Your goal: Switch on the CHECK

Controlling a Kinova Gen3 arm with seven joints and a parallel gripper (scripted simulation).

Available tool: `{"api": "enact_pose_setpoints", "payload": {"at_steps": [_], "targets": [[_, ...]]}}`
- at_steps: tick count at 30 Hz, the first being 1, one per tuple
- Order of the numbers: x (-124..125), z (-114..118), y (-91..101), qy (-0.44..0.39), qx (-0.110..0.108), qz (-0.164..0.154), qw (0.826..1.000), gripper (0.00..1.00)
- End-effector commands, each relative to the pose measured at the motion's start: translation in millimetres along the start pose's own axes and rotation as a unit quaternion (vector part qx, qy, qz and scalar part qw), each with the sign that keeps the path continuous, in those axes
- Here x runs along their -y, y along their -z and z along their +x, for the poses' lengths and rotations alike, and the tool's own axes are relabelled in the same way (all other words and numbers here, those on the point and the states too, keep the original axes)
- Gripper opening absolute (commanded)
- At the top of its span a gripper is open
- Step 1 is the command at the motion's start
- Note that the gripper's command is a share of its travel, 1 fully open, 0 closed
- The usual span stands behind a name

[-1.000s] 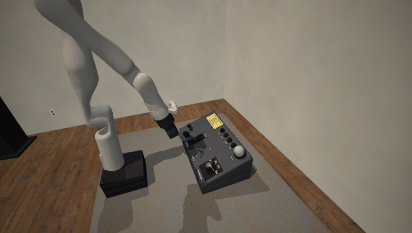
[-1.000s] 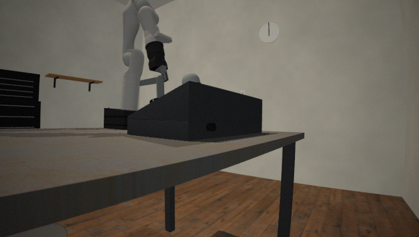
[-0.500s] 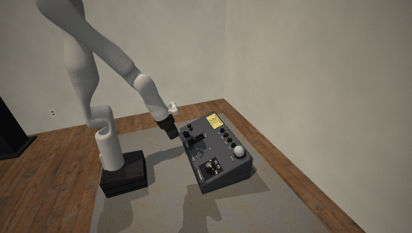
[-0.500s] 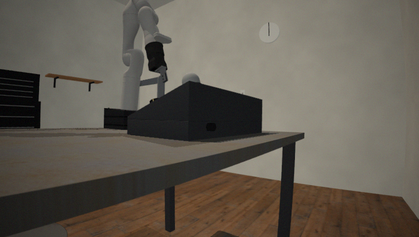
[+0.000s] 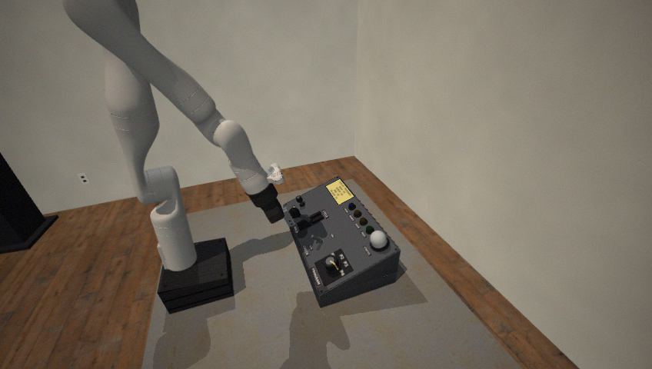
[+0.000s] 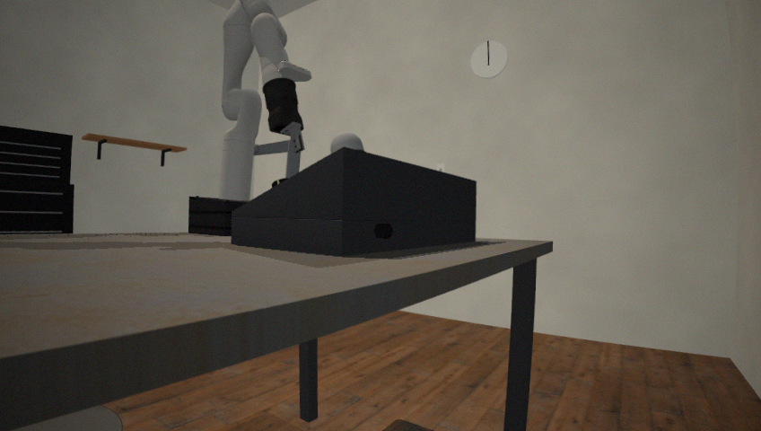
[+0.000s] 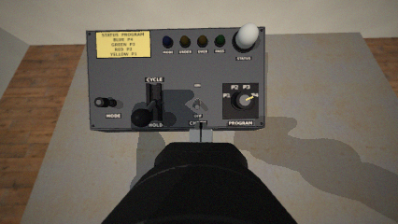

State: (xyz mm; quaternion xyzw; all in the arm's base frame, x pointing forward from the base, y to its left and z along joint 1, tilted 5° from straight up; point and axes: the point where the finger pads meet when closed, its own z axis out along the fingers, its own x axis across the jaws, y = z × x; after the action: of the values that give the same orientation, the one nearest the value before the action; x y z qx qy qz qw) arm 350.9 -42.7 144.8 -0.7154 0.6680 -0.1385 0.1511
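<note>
Gripper (image 7: 201, 134) was fully closed on nothing — the two pale fingers pressed together into one narrow blade, pointing at the near edge of the sloped dark-grey control console (image 7: 126, 70). The CHECK toggle (image 7: 198, 104), a small grey lever, sat just ahead of the fingertips and almost dead on their centreline, with its partly hidden label right at the tips and an OFF mark between label and lever. So the target lay straight forward along the finger axis, slightly up the panel slope; in the exterior view the fingers (image 6: 296, 139) hung above the low front side of the console (image 6: 373, 197), apparently not touching. The toggle's throw seemed to run near-to-far, in line with the approach, and I judged it was not yet switched on. Close neighbours: the black ball-topped CYCLE lever (image 7: 141, 117) ahead-left, the black PROGRAM rotary knob (image 7: 243, 100) ahead-right, and the small black MODE switch (image 7: 104, 102) further left. The white dome status lamp (image 7: 246, 35) was well beyond, at the far edge. A forward nudge with the closed tips looked right — but kept light, since a long push along that axis could have slid the loose console away.
</note>
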Motion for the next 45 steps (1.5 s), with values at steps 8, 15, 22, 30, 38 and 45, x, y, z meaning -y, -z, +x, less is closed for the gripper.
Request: {"api": "enact_pose_setpoints", "payload": {"at_steps": [8,15,22,30,38,45], "targets": [[0.7,-8.0,-7.0,0.01,0.005,-0.001,1.0,0.0],[0.7,-8.0,-13.7,0.01,0.005,-0.001,1.0,0.0],[0.7,-8.0,-18.7,0.01,0.005,-0.001,1.0,0.0],[0.6,-8.1,-26.4,0.01,0.005,-0.001,1.0,0.0],[0.6,-8.2,-31.8,0.01,0.005,-0.001,1.0,0.0],[0.5,-8.2,-38.0,0.01,0.005,-0.001,1.0,0.0]]}}
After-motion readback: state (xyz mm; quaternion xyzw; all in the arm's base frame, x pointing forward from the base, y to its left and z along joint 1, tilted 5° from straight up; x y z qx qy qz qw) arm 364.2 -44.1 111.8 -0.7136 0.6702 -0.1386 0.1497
